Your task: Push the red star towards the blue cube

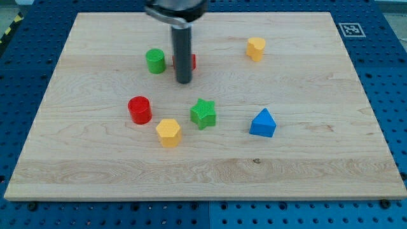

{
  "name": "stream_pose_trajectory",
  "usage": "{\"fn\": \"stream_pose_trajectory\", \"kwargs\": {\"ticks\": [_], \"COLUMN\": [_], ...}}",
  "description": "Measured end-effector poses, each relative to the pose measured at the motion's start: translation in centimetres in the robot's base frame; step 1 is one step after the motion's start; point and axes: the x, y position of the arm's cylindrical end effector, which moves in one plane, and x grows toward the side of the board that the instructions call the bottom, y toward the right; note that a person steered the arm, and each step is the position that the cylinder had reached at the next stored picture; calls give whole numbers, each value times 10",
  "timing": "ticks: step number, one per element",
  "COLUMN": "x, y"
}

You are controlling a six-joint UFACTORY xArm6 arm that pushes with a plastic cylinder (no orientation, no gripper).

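Nearest, yellow block [168, 132]; just beyond, blue block [262, 123] at the view's lower right, more wedge than cube. Farther up, my tip [183, 81]: bare rod, no claw to spread or pinch. Behind it, half hidden, red star [191, 62]. Looks light, rigid, slippery, apt to spin; best pushed centrally from its upper-left side

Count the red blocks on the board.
2: a red cylinder at centre-left, and a red block mostly hidden behind my tip, beside the green cylinder.
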Motion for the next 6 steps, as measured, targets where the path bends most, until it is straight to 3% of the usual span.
{"fn": "stream_pose_trajectory", "kwargs": {"ticks": [1,3,6], "x": [-4,-28,-83], "y": [-19,58,69]}}
